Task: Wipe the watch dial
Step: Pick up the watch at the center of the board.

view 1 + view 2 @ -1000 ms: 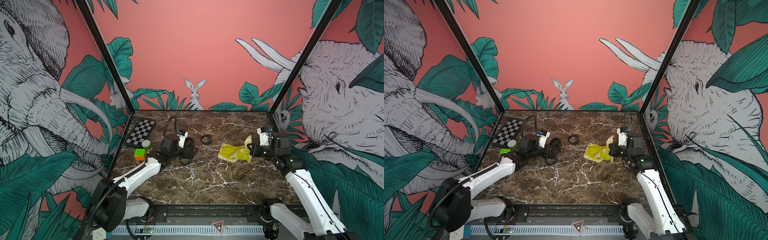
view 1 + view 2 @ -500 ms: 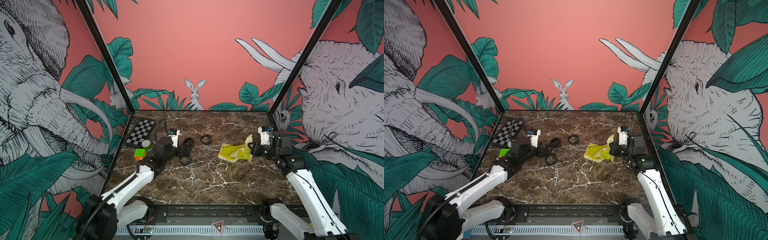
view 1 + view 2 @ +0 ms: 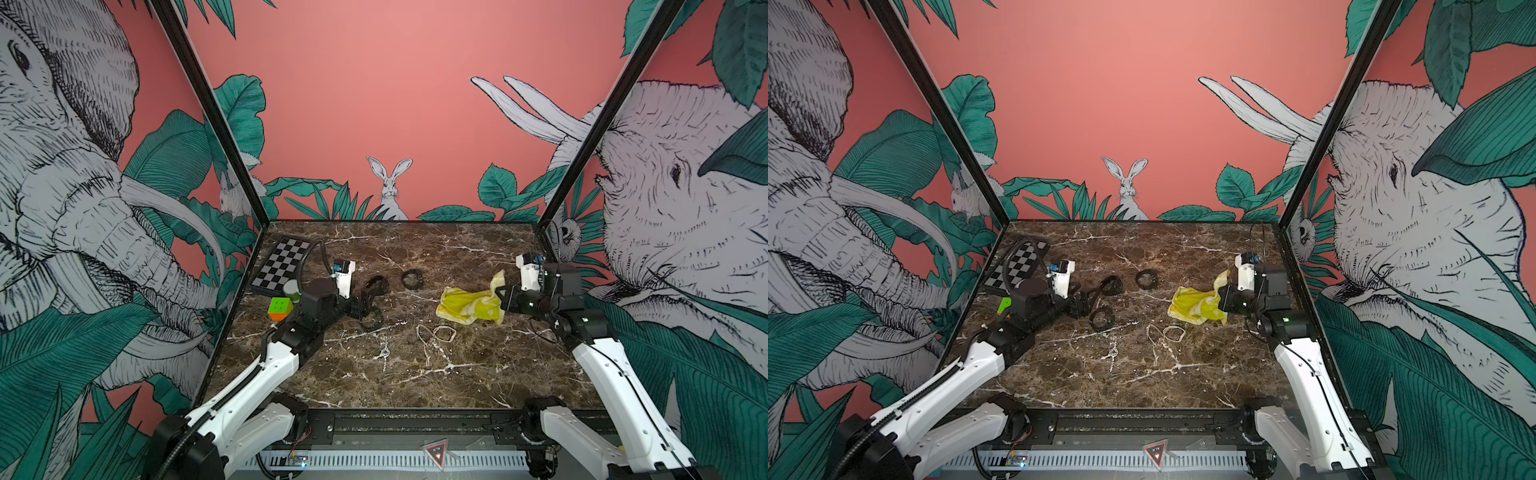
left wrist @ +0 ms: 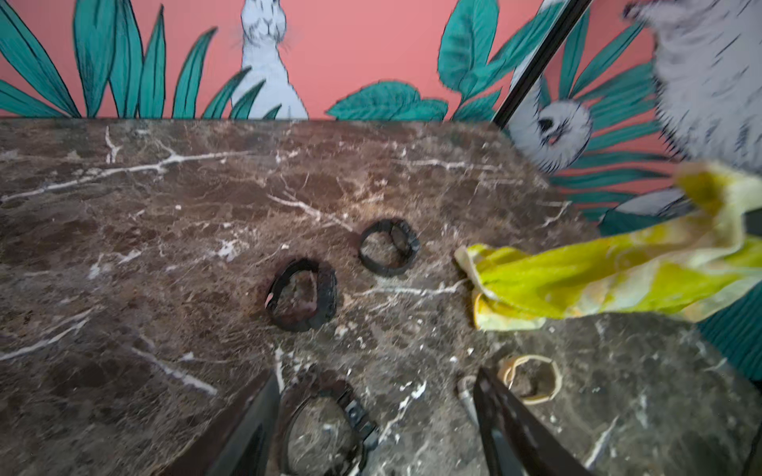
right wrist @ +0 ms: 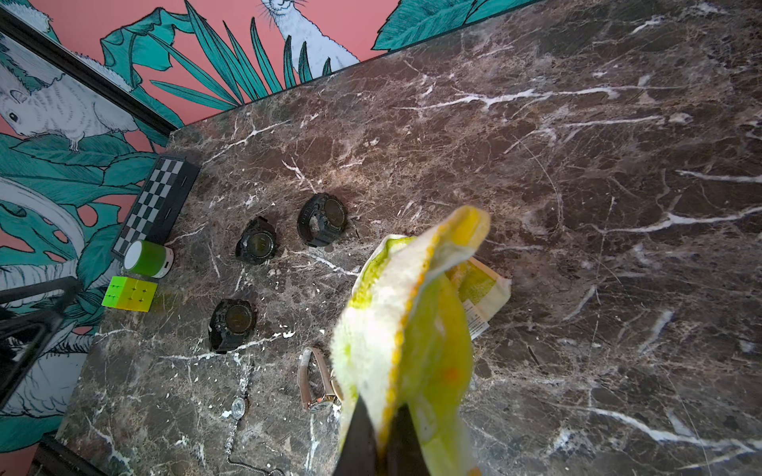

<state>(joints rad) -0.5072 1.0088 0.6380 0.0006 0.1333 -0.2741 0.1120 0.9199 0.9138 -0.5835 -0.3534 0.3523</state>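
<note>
Currently targeted watch: black watch [image 3: 372, 321], on the marble table [image 3: 415, 386], left of centre in both top views. Its position is unchanged over the last second.
Dial [image 5: 236, 317]: faces sideways and uncovered in the right wrist view. Judged not yet wiped.
Left gripper [image 4: 376, 375]: jaws stand apart. The watch appears between the two fingers at the bottom edge of the left wrist frame. Contact cannot be confirmed.
Change, left arm: the wrist has drawn back slightly toward the left edge of the top frames. It is still moving, with the fingers aimed at the nearest watch.
Meaning: judged as alignment for a grasp that steadies the watch. Closing the jaws further is the likely next step.
Right gripper [image 5: 382, 412]: clamped on the yellow cloth [image 3: 469, 307].
Change, right arm: none visible. The cloth hangs right of centre in the top frames, well apart from the targeted watch.
Task status: cloth in hand and watch not secured, so wiping has not begun.
Neighbouring watches [image 3: 376, 284]: two more black ones lie higher in the frame and could catch the open fingers.
</note>
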